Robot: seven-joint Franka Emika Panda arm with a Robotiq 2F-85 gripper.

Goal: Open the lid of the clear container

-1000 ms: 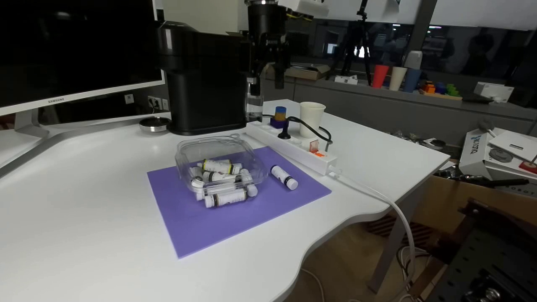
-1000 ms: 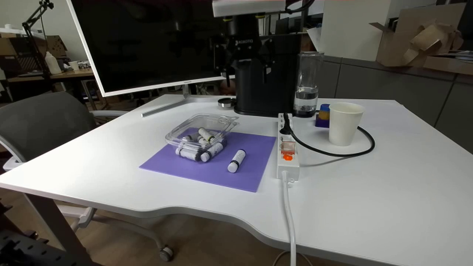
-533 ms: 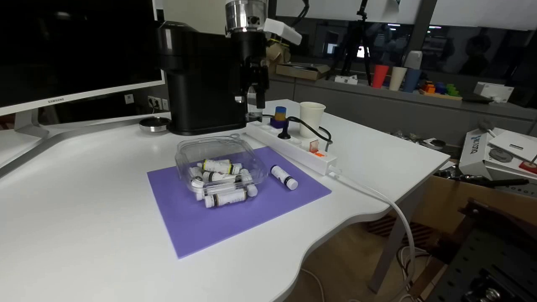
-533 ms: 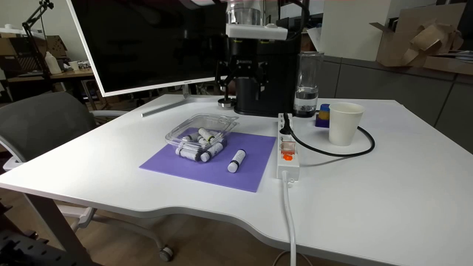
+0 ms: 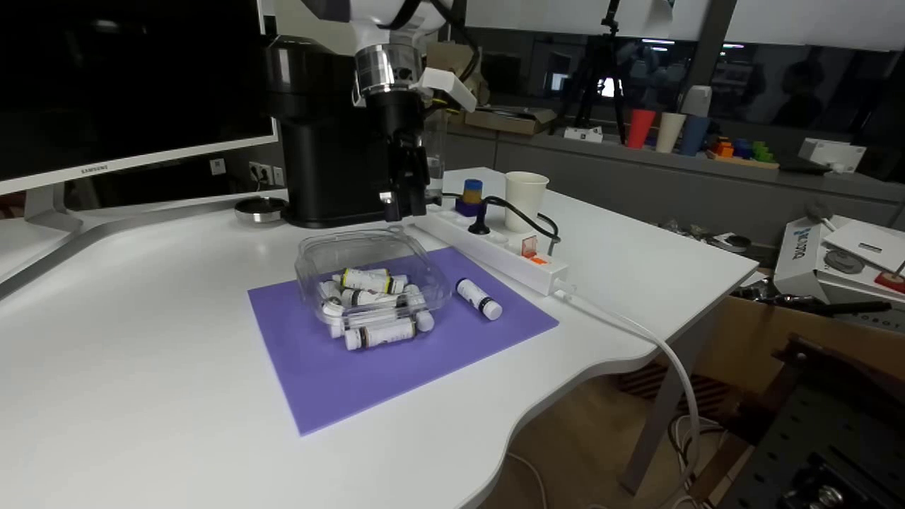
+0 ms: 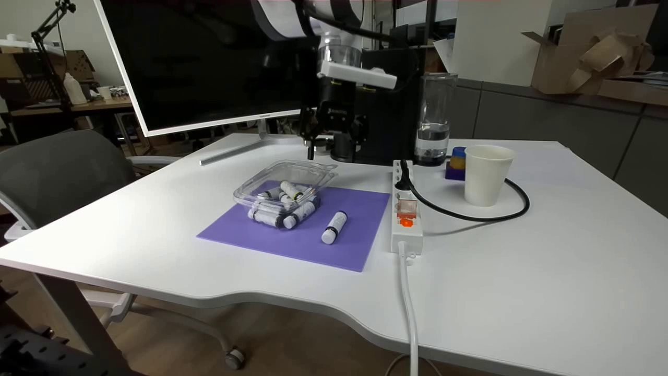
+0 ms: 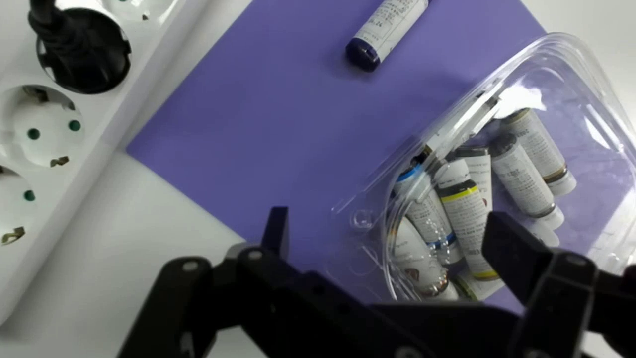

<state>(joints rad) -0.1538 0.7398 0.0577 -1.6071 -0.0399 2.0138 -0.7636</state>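
Note:
The clear container (image 5: 428, 300) is a low transparent box on the purple mat (image 5: 360, 389), with several white dark-ended cylinders (image 6: 291, 189) seen through it. Its transparent lid (image 5: 353, 246) appears to lie over the top; only edges and glints show it, also in an exterior view (image 6: 295, 168). A thin clear tab (image 7: 361, 219) sticks out from the rim in the wrist view. My gripper (image 5: 406, 211) is open and empty, pointing down above the container's tab side, near the black machine; it also shows in an exterior view (image 6: 331, 155). In the wrist view its fingertips (image 7: 385, 219) stand apart, on either side of the rim and tab.
A loose cylinder (image 5: 479, 299) lies on the mat. A white power strip (image 5: 495, 247) with a black plug runs beside the mat. A paper cup (image 6: 488, 175), a clear water vessel (image 6: 432, 141), the tall black machine (image 5: 339, 141) and a monitor (image 6: 209, 62) stand around.
My gripper has come down and moved closer to the container's tab side, staying open. The container, lid, cylinders and mat have not moved.

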